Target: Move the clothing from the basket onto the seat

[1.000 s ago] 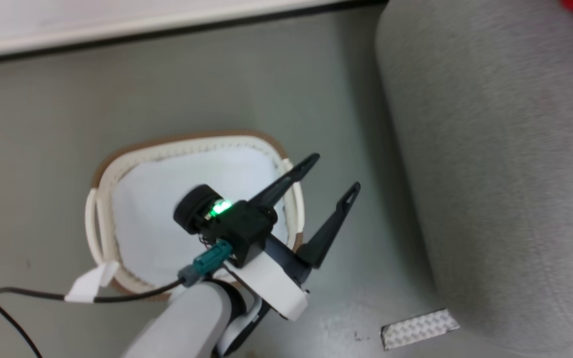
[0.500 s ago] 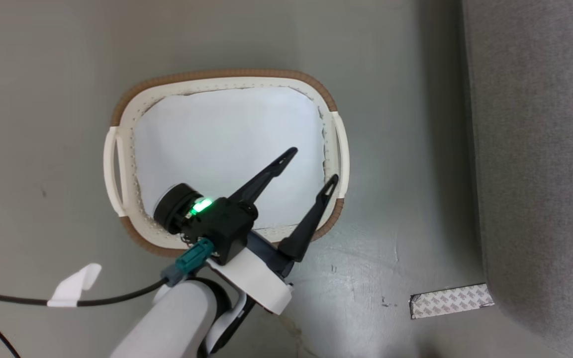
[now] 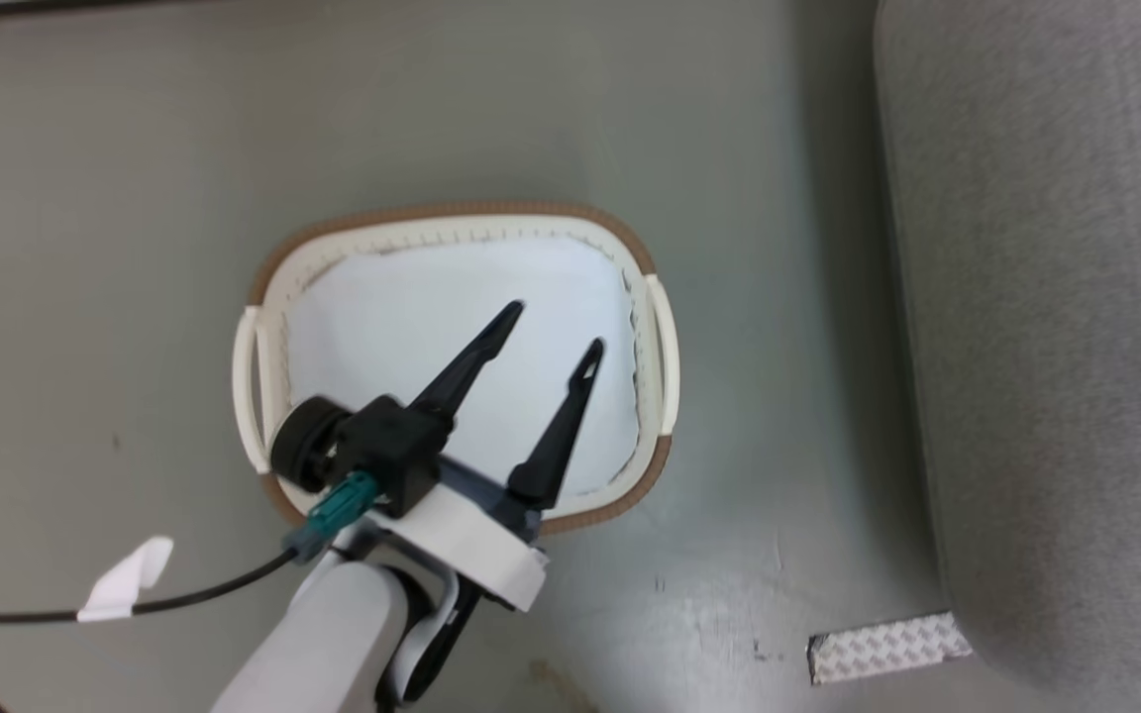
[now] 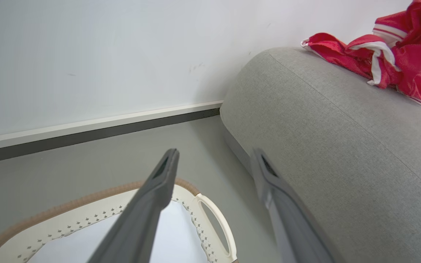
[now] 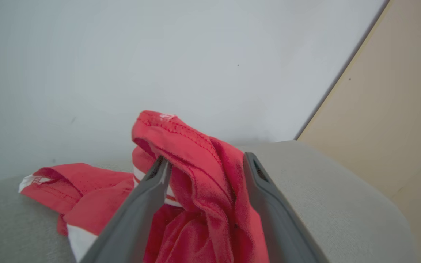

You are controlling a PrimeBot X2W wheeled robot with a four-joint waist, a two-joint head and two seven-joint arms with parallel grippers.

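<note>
Grey floor (image 3: pixel 135 198) bears an oval cream plastic basket (image 3: pixel 452 212) beneath the empty, wide-open left end effector (image 3: pixel 555 328). Ahead-right, red white-striped clothing (image 4: pixel 404 62) lies on the grey fabric sofa (image 4: pixel 342 153). Right end effector (image 5: pixel 205 159) straddles it, unclamped: probably release; next, lift clear.

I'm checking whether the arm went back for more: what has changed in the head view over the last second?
The head camera itself shifted. Against the basket, the left gripper swung from over its right-hand rim to above the white liner, both fingertips now inside the rim. Unchanged: it stays open and empty, and the basket holds the liner alone.
</note>
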